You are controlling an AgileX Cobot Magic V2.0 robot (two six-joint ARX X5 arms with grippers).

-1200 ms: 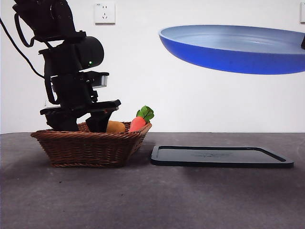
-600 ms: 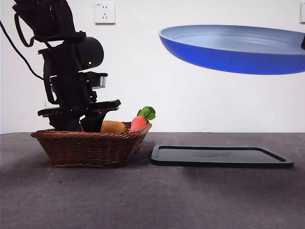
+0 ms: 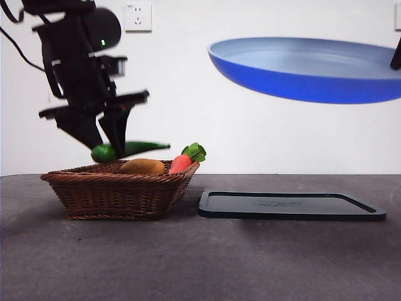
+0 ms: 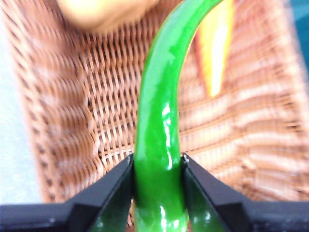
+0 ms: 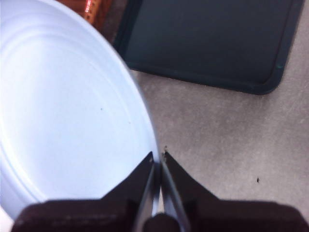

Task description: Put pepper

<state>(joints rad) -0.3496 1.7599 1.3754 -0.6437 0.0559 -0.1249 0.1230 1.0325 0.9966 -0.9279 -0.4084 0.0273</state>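
Observation:
A long glossy green pepper [image 3: 128,150] hangs level just above the wicker basket [image 3: 119,191], with my left gripper [image 3: 103,141] shut on it near its thick end. In the left wrist view the pepper [image 4: 161,121] runs out from between the black jaws over the basket floor [image 4: 111,121]. My right gripper [image 5: 158,162] is shut on the rim of the blue plate [image 5: 67,111], which it holds high at the upper right, tilted, above the black tray [image 3: 291,205].
An orange carrot with green leaves [image 3: 186,159] and a tan potato-like item [image 3: 143,167] lie in the basket. The black tray lies flat on the dark table to the right of the basket. A wall socket [image 3: 138,17] is behind.
My left gripper was down in the basket; it has risen and now carries the pepper above the rim. The plate and right arm have barely moved.

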